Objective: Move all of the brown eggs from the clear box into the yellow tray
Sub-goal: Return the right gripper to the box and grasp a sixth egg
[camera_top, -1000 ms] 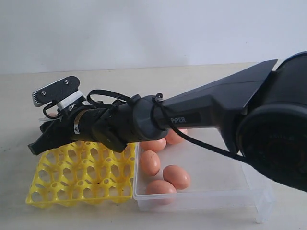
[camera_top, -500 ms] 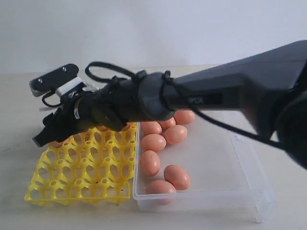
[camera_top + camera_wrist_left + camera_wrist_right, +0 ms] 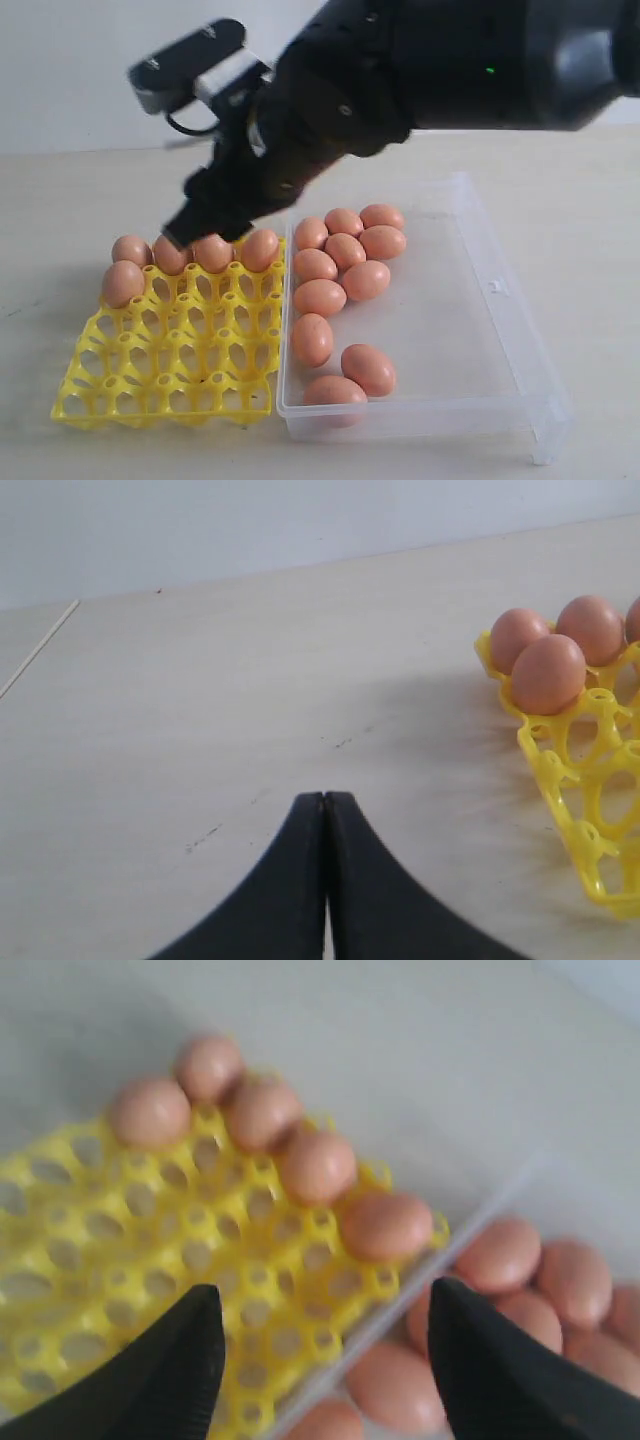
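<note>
Right gripper (image 3: 322, 1295), wide and empty, hangs above the yellow tray (image 3: 165, 380) toward the counter's far edge; next, straddle one brown egg (image 3: 320, 297) in the clear box (image 3: 455, 340) squarely, closing gently.

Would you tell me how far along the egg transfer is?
Done: five brown oval eggs sit in the bright yellow plastic tray. In hand: nothing. The right gripper hangs open and empty above the tray, and the left gripper is shut. Left: eleven more eggs lie in the clear plastic box.
</note>
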Robot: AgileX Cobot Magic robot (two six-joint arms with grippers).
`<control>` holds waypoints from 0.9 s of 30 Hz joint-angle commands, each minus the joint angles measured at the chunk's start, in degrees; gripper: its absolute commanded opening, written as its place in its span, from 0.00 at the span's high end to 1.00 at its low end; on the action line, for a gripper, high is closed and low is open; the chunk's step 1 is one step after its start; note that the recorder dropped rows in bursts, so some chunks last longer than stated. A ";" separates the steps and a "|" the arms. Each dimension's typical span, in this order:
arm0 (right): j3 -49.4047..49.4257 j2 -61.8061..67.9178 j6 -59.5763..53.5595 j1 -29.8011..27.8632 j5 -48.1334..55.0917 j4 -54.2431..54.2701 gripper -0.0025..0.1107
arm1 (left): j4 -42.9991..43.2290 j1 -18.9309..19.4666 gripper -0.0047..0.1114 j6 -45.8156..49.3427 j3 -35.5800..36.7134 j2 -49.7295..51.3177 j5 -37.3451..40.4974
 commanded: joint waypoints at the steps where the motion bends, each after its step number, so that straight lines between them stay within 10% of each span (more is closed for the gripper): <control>1: 8.14 -3.80 5.22 -2.66 11.11 -0.66 0.47 | -0.14 -0.33 0.96 -0.26 -0.23 -0.32 -0.52; 27: 15.72 4.36 5.43 -5.59 6.11 6.55 0.47 | -0.14 -0.33 0.96 -0.26 -0.23 -0.32 -0.52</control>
